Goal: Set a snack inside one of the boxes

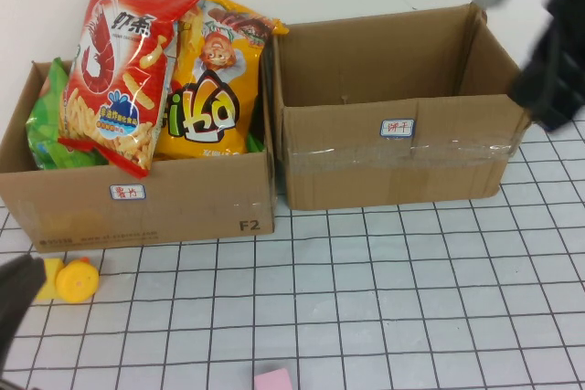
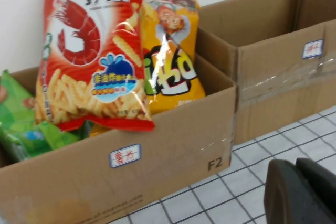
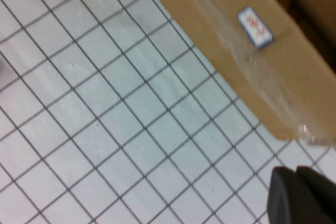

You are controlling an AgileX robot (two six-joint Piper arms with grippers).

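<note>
The left cardboard box (image 1: 183, 212) holds a red shrimp-chip bag (image 1: 123, 70), a yellow snack bag (image 1: 210, 89) and a green bag (image 1: 46, 125), all standing above its rim. The right box (image 1: 366, 171) looks empty. My left gripper (image 1: 14, 303) is raised at the table's front left, shut and empty; in the left wrist view its fingers (image 2: 296, 187) are pressed together in front of the right box. My right gripper (image 1: 548, 89) hangs raised by the right box's right end, shut and empty; it also shows in the right wrist view (image 3: 295, 195).
A small yellow object (image 1: 73, 280) lies on the gridded table in front of the left box. A pink item (image 1: 272, 379) sits at the front edge. The right wrist view shows the right box's taped front wall (image 3: 236, 51).
</note>
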